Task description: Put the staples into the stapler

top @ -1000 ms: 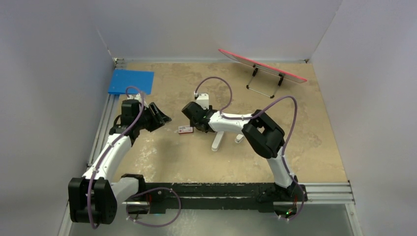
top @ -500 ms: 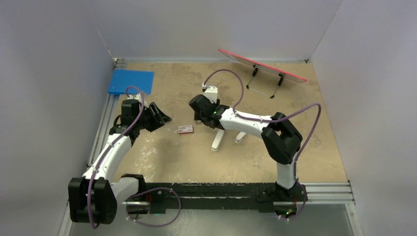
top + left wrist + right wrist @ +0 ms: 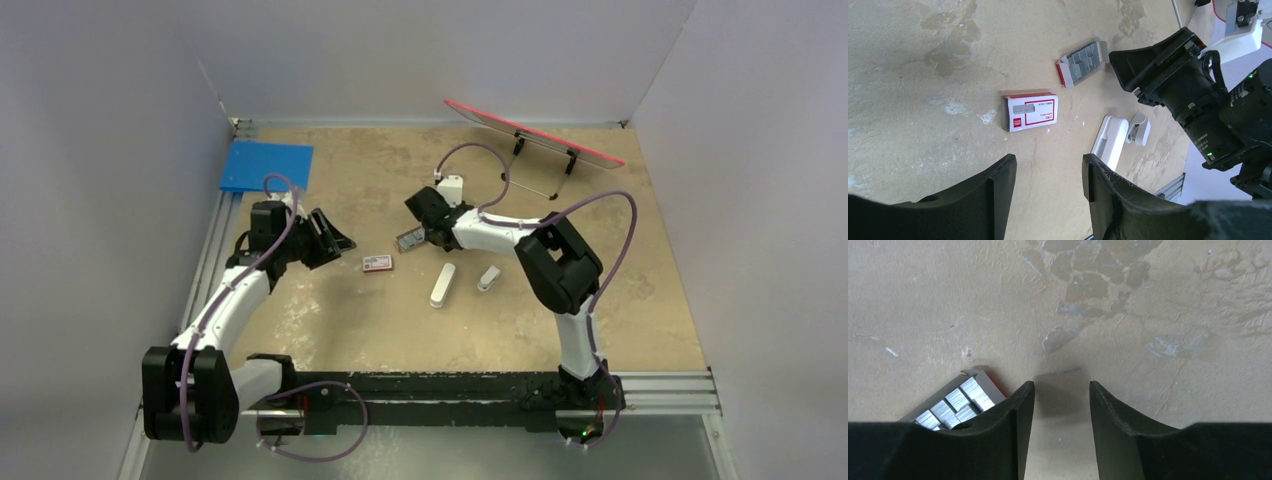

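The right claw (image 3: 1060, 386) is pulling back toward centre frame, parted and empty, leaving the staples (image 3: 1083, 62) exposed. The stapler (image 3: 442, 285) is lying unloaded.

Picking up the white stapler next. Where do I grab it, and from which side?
Grip the stapler across its narrow width near mid-length, coming straight down from above. It lies flat, a slim bar, so its two long sides give the best parallel faces. The short white piece lies apart on its right, probably leaving room for a finger.

Glimpsed only part of the staples (image 3: 955, 402) at lower left, rest hidden behind the right gripper (image 3: 1057, 390)
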Controlling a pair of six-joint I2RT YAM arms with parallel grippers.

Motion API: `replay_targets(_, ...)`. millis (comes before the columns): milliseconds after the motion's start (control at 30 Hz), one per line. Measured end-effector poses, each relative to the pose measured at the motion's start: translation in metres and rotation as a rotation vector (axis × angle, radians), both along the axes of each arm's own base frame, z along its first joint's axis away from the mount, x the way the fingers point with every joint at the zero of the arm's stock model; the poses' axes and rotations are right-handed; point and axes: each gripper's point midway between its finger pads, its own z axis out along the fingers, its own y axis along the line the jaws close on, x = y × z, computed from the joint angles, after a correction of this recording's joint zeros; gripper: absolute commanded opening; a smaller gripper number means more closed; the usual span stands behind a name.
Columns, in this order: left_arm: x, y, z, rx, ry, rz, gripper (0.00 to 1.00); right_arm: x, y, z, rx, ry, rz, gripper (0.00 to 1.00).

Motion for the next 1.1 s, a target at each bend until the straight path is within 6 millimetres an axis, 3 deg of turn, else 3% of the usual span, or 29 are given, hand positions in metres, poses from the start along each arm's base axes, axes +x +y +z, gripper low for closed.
replay_targets(733, 0.0, -0.006, -0.002, -0.027, 0.009, -0.031, 0.51, 0.001, 0.016, -0.006, 0.062, 0.015, 0.122, 0.44)
replay_targets(1000, 0.0, -0.007, 0.0, -0.033, 0.004, -0.038, 0.51, -0.015, 0.018, -0.002, 0.101, 0.044, 0.162, 0.46)
replay_targets(1100, -0.001, -0.008, 0.0, -0.036, 0.004, -0.041, 0.51, -0.019, 0.017, 0.008, 0.112, 0.043, 0.167, 0.48)
